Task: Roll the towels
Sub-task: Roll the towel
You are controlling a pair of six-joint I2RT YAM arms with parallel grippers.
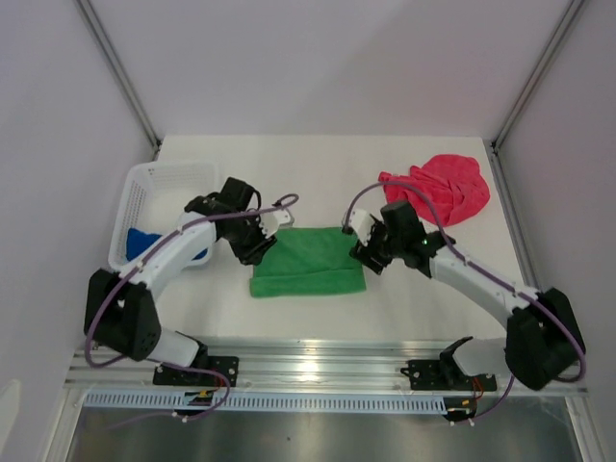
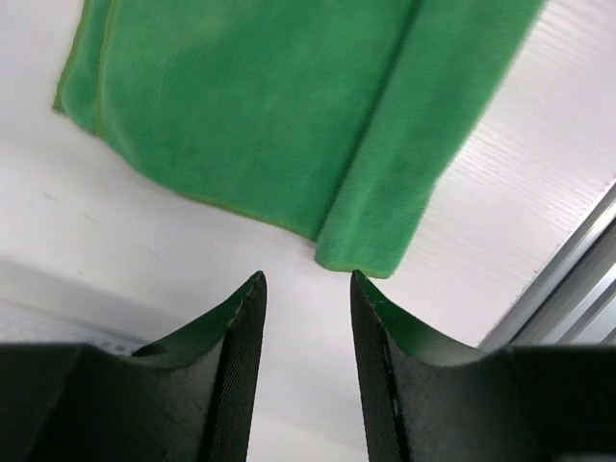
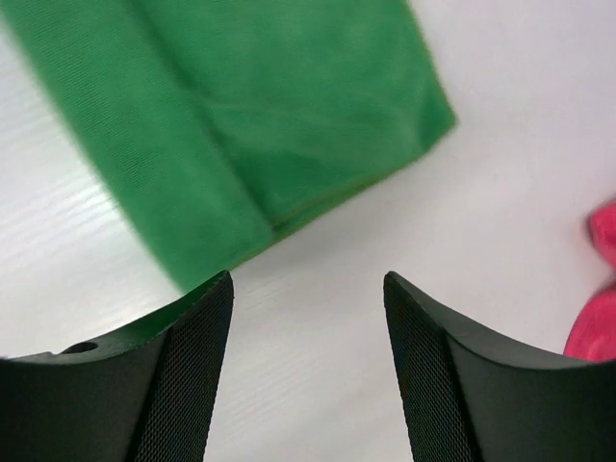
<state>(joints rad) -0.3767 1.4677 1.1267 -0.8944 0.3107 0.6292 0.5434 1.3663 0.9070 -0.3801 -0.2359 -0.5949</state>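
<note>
The green towel point(image 1: 306, 262) lies flat mid-table with its near edge rolled into a thick band; it also shows in the left wrist view point(image 2: 289, 106) and the right wrist view point(image 3: 250, 106). My left gripper point(image 1: 258, 252) is open and empty at the towel's left end; in the left wrist view the gripper point(image 2: 306, 279) is just short of the roll's end. My right gripper point(image 1: 366, 258) is open and empty at the right end; it also shows in the right wrist view point(image 3: 308, 279). The pink-red towel point(image 1: 441, 189) lies crumpled at the back right. The blue towel point(image 1: 144, 238) sits in the basket.
A white mesh basket point(image 1: 154, 183) stands at the left edge of the table. Metal rails point(image 1: 318, 364) run along the near edge. Grey walls with slanted frame posts close in the left and right sides.
</note>
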